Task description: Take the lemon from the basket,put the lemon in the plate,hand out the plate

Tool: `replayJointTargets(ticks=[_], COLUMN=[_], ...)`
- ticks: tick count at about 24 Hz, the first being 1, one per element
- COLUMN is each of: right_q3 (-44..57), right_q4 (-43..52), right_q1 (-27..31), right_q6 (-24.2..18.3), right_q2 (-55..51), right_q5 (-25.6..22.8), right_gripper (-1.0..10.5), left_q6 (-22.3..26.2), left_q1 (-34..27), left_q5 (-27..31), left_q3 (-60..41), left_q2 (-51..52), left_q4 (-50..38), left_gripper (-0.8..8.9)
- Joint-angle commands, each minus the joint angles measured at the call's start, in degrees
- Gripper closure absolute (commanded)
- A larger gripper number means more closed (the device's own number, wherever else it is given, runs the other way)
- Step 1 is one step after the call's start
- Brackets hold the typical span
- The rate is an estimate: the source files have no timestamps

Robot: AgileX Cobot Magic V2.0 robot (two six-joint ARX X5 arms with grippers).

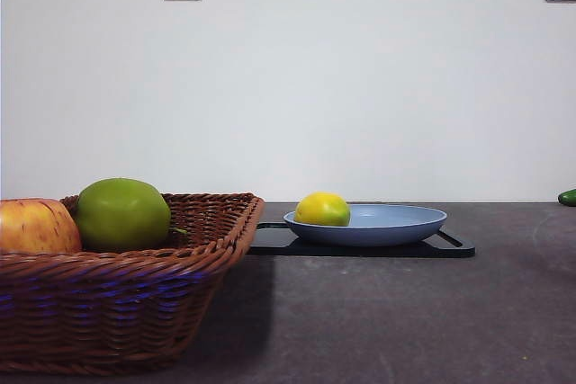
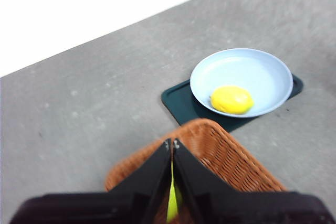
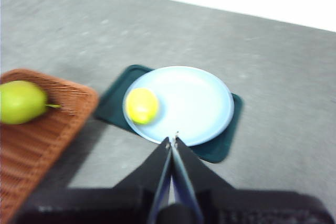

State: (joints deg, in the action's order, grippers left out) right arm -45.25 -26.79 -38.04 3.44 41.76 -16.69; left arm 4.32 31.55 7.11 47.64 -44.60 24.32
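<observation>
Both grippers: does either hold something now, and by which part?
Nothing is held. The left gripper and right gripper are shut and empty; the lemon lies in the plate.

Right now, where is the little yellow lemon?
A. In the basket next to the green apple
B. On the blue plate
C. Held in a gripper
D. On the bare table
B: the lemon sits inside the light blue plate, near its edge on the basket side, with no gripper touching it.

A green apple sits beside a red-yellow apple, while a black tray lies on the grey table just past the right jaws.
</observation>
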Motion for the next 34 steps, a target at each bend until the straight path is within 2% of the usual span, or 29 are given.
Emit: replayJointTargets(ticks=[1, 4, 9, 21, 24, 27, 30, 34], right_q3=[8.8, 15.9, 16.2, 16.2, 16.2, 16.2, 16.2, 16.2], right_q4=[8.5, 12.5, 11.3, 11.3, 11.3, 11.3, 11.3, 11.3], right_q1=[-0.8, -0.8, -0.7, -0.7, -0.7, -0.7, -0.7, -0.7], right_q6=[0.7, 2.3, 2.5, 2.5, 2.5, 2.5, 2.5, 2.5], right_q2=[-6.6, -12.6, -14.2, -14.6, -14.6, -14.6, -14.7, -14.8], right_q5=[-0.5, -0.6, -3.2, -3.2, -3.2, -3.2, -3.2, -3.2], right_gripper=[9.4, 9.4, 9.4, 9.4, 9.4, 9.4, 9.4, 9.4], left_q6=[-4.9, -8.2, -8.4, -8.4, -8.2, -2.3, -2.1, -2.1], left_q1=[0.2, 0.2, 0.2, 0.3, -0.4, -3.1, -8.9, -18.3], left_q5=[-0.3, -1.4, -1.2, -1.3, -1.2, -1.2, -1.1, -1.0], left_q3=[-11.2, -19.1, -19.5, -19.5, -19.6, -19.6, -20.3, -24.5], left_q2=[8.5, 16.6, 17.9, 17.9, 22.1, 29.1, 35.9, 41.6], left_q4=[-5.8, -9.9, -9.7, -9.6, -8.0, -4.8, -2.0, -3.8], left_gripper=[8.07, 8.07, 8.05, 8.05, 8.05, 8.05, 8.05, 8.05])
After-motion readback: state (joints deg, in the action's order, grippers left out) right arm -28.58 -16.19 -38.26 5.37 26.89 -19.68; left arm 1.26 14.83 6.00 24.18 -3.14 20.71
